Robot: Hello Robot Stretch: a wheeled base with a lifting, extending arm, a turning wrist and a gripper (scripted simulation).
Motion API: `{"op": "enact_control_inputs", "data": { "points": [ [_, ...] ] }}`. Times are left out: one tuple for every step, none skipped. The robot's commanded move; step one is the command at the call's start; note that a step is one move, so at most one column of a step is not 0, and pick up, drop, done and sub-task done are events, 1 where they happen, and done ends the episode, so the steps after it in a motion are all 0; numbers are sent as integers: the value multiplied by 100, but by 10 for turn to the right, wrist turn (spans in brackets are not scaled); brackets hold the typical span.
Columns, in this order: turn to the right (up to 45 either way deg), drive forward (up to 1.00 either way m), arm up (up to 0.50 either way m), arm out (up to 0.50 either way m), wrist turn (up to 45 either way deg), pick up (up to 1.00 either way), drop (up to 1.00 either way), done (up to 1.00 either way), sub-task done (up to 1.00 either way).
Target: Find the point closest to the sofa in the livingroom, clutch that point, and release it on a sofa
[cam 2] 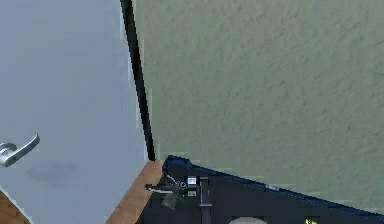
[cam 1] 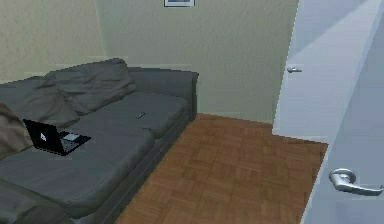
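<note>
Grey sofa (cam 1: 100, 130), plump back cushions, along forward view's left wall with open laptop (cam 1: 55, 137) on its seat, near end cut off; jaws at arm side view's bottom, can't tell their state or any load.

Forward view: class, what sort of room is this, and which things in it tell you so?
Probably a living room: a long grey sofa with an open laptop on its seat, a wood floor and a white door.
</note>
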Motion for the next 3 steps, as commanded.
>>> {"op": "enact_control_inputs", "data": {
  "points": [
    [0,0,0,0,210,0,0,0,0],
    [0,0,-30,0,0,0,0,0,0],
    [0,0,0,0,0,100,0,0,0]
  ]
}}
